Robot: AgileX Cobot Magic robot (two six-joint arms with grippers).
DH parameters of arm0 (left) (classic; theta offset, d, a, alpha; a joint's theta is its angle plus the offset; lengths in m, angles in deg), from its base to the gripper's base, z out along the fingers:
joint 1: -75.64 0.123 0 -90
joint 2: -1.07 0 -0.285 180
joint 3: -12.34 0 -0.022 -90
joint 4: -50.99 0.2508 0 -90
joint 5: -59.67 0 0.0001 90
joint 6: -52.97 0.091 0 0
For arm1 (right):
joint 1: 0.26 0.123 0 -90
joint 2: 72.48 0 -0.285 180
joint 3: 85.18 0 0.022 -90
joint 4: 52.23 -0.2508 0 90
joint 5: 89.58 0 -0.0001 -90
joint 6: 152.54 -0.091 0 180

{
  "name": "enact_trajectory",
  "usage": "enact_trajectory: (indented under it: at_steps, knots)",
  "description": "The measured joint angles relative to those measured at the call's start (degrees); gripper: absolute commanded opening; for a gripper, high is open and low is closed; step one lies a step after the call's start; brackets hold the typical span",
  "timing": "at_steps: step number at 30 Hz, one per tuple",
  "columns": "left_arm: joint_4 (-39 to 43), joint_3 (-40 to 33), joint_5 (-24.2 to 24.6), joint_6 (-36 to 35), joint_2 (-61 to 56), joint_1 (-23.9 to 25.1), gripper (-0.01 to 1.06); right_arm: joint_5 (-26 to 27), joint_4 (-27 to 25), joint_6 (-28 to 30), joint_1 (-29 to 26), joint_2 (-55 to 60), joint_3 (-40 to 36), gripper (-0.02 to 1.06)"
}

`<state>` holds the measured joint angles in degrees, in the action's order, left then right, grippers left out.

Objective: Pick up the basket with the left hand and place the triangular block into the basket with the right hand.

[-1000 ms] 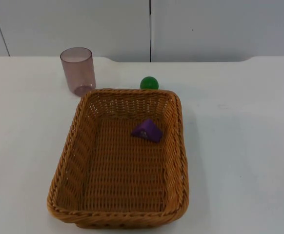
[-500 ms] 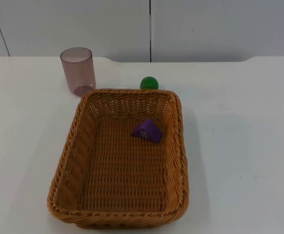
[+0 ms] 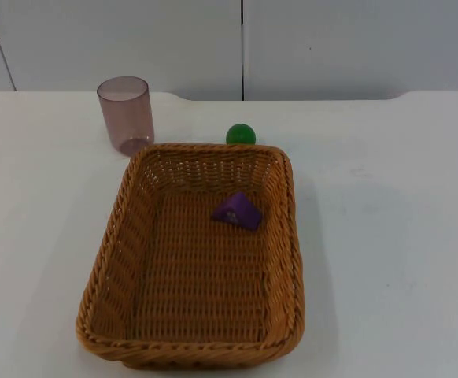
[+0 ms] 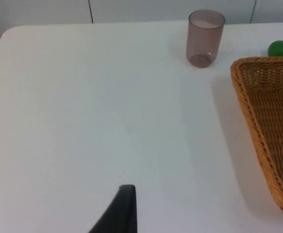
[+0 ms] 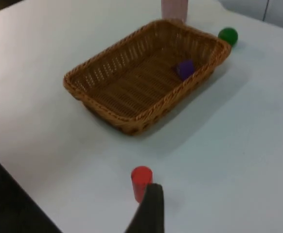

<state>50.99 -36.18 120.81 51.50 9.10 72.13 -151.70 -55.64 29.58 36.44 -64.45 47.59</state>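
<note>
Your triangular block point(image 3: 237, 210) already lies inside the basket point(image 3: 127, 236), toward its far right corner, and the basket sits flat on the table point(image 3: 386, 236), so by the look of it the job is done or close to it. I cannot tell whether the left gripper point(image 4: 122, 213) or the right gripper point(image 5: 149, 213) is apart or together. Both hang above the table, clear of the basket. A tinted cup point(image 3: 125, 114) and a green ball point(image 3: 241, 134) stand just beyond the far rim. A red cylinder point(image 5: 141, 182) stands on the table, well below the right fingertip. Nothing blocks you.
</note>
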Motion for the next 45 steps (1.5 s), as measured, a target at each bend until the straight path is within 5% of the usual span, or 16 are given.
enact_trajectory:
  at_steps: [18, 23, 45]
  knots:
    - [0.0, -0.2, 0.2, 0.0, 0.0, 0.0, 1.05, 0.0, 3.0, -2.1, 0.0, 0.0, -0.1, 0.74]
    - [0.0, -0.2, 0.2, 0.0, 0.0, 0.0, 1.05, 0.0, 3.0, -2.1, 0.0, 0.0, -0.1, 1.06]
    - [1.3, -0.2, 0.2, -1.4, 0.0, 0.0, 1.05, 0.0, 3.0, -2.1, -2.4, 0.0, -0.1, 1.05]
